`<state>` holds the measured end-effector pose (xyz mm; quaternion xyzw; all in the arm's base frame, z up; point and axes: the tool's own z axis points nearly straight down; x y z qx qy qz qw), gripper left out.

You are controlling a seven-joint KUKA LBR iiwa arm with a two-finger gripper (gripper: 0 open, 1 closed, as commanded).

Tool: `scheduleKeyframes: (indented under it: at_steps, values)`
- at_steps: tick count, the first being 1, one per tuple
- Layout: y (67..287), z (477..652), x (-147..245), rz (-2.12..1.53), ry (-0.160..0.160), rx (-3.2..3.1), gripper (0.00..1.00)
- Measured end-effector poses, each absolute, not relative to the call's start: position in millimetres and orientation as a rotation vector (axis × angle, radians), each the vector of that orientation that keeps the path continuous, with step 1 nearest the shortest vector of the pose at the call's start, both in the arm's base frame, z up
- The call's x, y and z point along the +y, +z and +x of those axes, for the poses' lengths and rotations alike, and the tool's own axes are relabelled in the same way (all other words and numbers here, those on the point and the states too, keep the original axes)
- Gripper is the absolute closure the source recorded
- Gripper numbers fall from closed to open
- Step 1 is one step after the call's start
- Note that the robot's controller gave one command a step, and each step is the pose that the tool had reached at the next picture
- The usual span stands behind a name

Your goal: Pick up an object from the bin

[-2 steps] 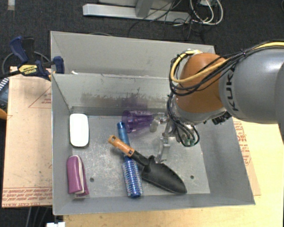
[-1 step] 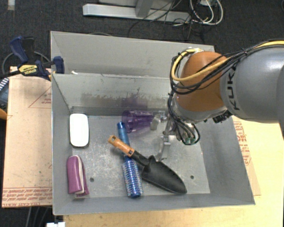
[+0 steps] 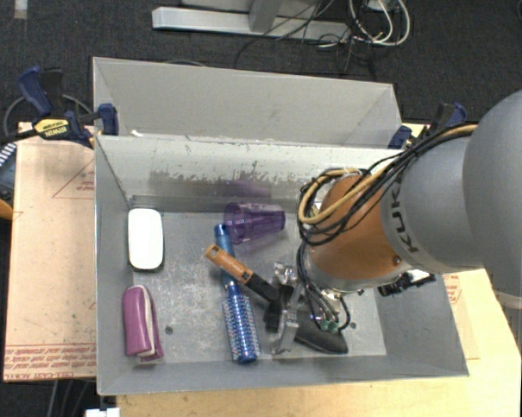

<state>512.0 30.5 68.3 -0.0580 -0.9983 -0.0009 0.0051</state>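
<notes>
At nine o'clock in the bin [image 3: 189, 282] lies a white oval thing [image 3: 145, 239], smooth and rounded. Below it, towards eight o'clock, is a mauve block [image 3: 138, 321] lying lengthwise. Neither is close to the hand.

Near six o'clock a blue hairbrush [image 3: 238, 319] lies with its bristled head towards the front wall and its handle pointing up to a purple cup [image 3: 253, 222], which lies on its side near twelve.

Across the brush's handle runs a brown-handled tool [image 3: 231, 264], slanting from ten o'clock down to four, its black end running under the hand [image 3: 283, 327]. It is the thing nearest the hand. I judge it light and stiff. The brown handle looks the surest place to take it, since it is narrow, bare and clear of the bristles, while the black end is crowded by the brush.

The hand is low in the bin at about five o'clock, just right of the brush head and over the tool's black end. Whether it is spread or pressed together I cannot tell, nor whether it touches or holds anything. A black wedge [image 3: 323, 338] lies just beside it at four o'clock, under the arm [image 3: 451, 212].
</notes>
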Motion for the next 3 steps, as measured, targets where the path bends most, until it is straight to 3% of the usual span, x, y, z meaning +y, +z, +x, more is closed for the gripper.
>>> scheduleKeyframes:
  at_steps: [1, 2, 3]
  values:
    - [126, 534.6, 40, -0.432, -0.006, -3.119, 0.00]
    - [99, 479.5, 18, -0.290, -0.003, -3.118, 0.00]
    - [69, 496.5, 21, -0.930, -0.009, -3.007, 0.00]
